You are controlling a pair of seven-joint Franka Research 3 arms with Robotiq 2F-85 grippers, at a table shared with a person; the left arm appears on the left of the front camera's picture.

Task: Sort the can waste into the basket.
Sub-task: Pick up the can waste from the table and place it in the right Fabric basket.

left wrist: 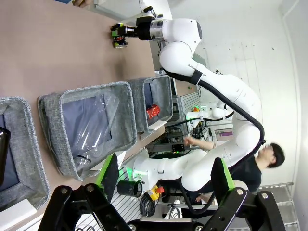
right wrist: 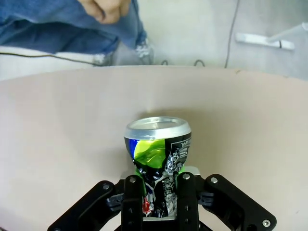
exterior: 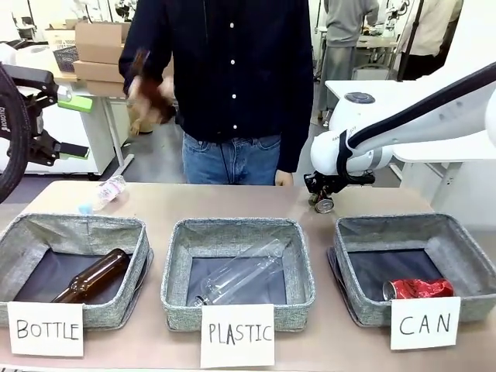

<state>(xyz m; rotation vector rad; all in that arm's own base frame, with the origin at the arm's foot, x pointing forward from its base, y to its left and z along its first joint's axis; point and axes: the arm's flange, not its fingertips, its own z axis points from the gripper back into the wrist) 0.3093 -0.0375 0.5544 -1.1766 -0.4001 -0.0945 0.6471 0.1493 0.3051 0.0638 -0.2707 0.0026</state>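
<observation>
Dark can [right wrist: 158, 154] sat between the jaws of the right gripper [right wrist: 159, 185], which were clamped on its crushed lower body. The silver end stood clear beyond the fingertips. One green pad [right wrist: 138, 174] showed against the can wall. The grip was taken low on the dented section, probably because the narrowed waist fits the closed jaw span better than the wider rim.

The can was at table [right wrist: 57, 144] level at the far edge. The frames did not show whether it was resting on the surface or had just been raised from it. A person's hand [right wrist: 108, 9] hung well beyond the fingertips, apart from the can.

The basket [exterior: 403, 222] lay well behind the jaws, on the robot's side, and its card [exterior: 425, 322] read "CAN". A red can [exterior: 418, 289] was already inside, against the near wall. Judged from this, one of the two cans was sorted and the dark can was at the pick stage.

The left gripper [left wrist: 164, 173] was off to its own side with jaws wide apart and nothing between them. It was probably parked there to leave the right arm a free path.
</observation>
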